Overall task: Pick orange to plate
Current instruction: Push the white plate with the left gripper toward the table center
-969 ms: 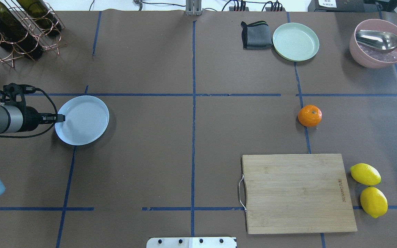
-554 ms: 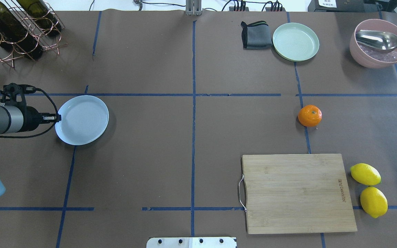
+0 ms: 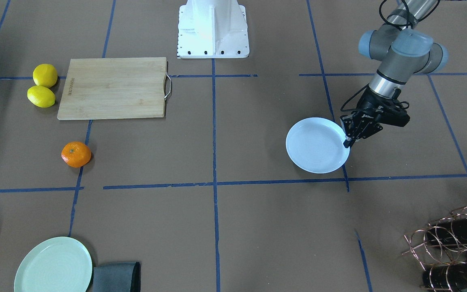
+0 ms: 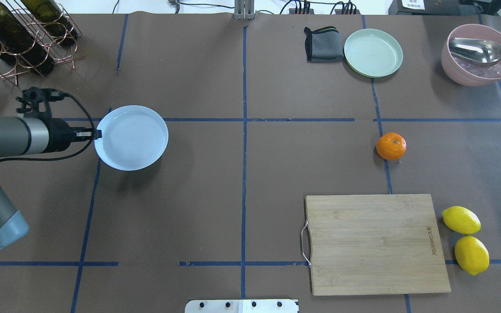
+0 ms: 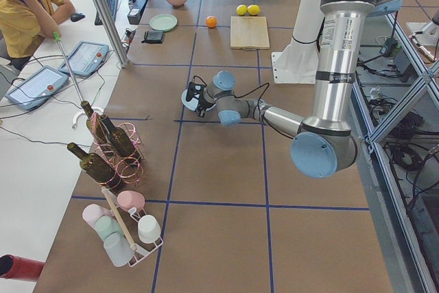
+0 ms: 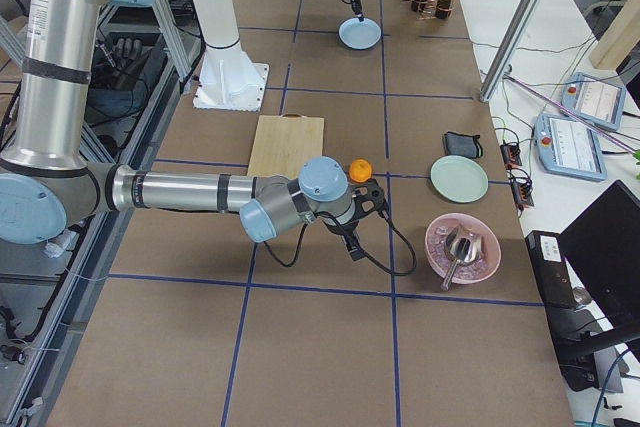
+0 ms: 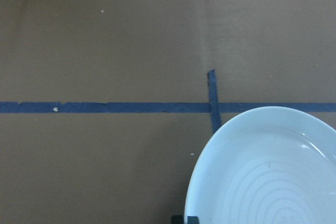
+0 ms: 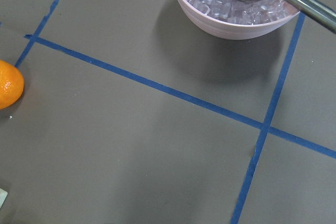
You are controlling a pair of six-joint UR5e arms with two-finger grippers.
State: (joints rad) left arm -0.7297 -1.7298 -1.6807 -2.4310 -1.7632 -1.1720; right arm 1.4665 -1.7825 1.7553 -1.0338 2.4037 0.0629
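Now, left gripper [image 4: 98,134] tight on plate [image 4: 134,140] rim; orange [image 4: 391,146] stem-up; right gripper [image 6: 353,249] unclear.

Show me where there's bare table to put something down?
The widest bare stretch is mid-table, between the plate in the left gripper and the orange and board. The near-left quarter, robot-side of the plate, is bare too. Crowded: cloth, green plate and bowl along the far right; lemons beside the board; bottle rack far left.

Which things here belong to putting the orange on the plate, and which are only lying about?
Job: orange; bluish-white plate; left fingers gripping its rim.
Lying about: green plate, grey cloth, pink bowl with scoop, cutting board, two lemons, bottle rack.
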